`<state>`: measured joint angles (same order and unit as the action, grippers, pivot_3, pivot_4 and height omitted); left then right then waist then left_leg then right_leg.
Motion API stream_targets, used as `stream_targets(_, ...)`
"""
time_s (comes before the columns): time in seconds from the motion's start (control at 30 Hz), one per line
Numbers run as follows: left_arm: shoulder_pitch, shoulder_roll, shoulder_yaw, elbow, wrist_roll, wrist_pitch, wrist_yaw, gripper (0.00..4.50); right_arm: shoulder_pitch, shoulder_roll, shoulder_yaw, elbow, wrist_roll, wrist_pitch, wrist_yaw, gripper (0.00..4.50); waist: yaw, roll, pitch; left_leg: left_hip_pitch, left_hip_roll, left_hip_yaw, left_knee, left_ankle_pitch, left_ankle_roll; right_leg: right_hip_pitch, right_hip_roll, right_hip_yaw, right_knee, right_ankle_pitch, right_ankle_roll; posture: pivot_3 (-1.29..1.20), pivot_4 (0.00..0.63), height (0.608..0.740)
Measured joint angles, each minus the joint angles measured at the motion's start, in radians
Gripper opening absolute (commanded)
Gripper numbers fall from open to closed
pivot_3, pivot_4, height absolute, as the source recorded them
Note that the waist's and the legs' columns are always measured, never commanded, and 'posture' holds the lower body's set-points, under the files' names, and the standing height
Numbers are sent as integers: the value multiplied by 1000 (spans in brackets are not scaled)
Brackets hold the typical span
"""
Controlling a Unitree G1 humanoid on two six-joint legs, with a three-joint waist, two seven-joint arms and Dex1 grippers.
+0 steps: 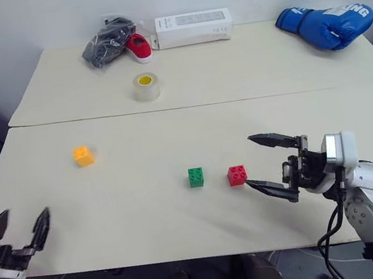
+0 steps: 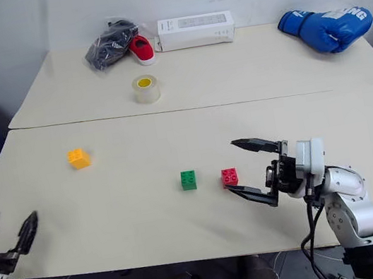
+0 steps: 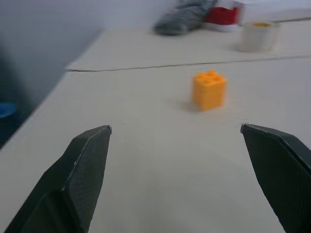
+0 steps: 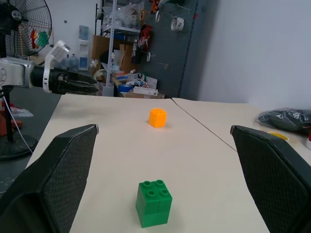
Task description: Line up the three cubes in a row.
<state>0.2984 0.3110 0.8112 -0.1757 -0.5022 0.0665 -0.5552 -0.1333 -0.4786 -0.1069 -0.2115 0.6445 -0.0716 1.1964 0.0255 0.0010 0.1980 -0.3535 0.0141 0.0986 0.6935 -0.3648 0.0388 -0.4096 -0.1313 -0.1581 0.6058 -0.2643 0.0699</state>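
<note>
Left hand: the left hand (image 1: 22,226) hangs at the near left edge of the counter (image 1: 149,217), fingers spread wide apart, nothing between them.
Left hand's line: straight ahead of those fingers, further in on the counter, sits the orange-yellow cube (image 1: 83,155), well apart from them and standing alone.
Right hand: the right hand (image 1: 269,163) is low over the counter's near right part, pointing leftward across it, fingers wide apart and empty.
Right hand's line: the red cube (image 1: 237,175) lies just beside its fingertips; the green cube (image 1: 195,176) comes next, near the red one, a gap between them.
Row so far: red and green sit roughly side by side across the counter; orange-yellow is off to the left and further back.
Nearer arm: my judgement is that the left hand is the one for the stray orange-yellow cube, which must travel rightward and nearer to join the pair.
</note>
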Motion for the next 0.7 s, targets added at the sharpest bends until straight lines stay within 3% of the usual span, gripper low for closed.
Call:
stream_targets(0.17,-48,-22,-126,-93,19,93,133,4490,-15,11,23,21,-21,-16,6,4500,6,-1,-1,-1,0,0,0,0,0,0,0,0,0,0,0,0,150,740)
stream_targets(0.3,-251,-29,-258,-138,79,244,345,4490,-18,10,26,27,-30,-16,15,4500,1,-1,-1,0,0,0,0,0,0,0,1,0,5,0,0,0,150,740)
stream_targets(0.5,-471,-123,-425,-110,222,345,602,4490,-16,11,25,38,-46,-21,16,4500,-3,-2,-1,-1,0,3,0,1,0,0,3,0,4,0,1,0,150,740)
stream_targets(0.7,-575,-169,-439,37,336,337,776,4490,-3,15,25,67,-68,-61,18,4500,-2,-2,-1,0,0,4,0,1,-1,-1,4,0,4,0,1,0,150,740)
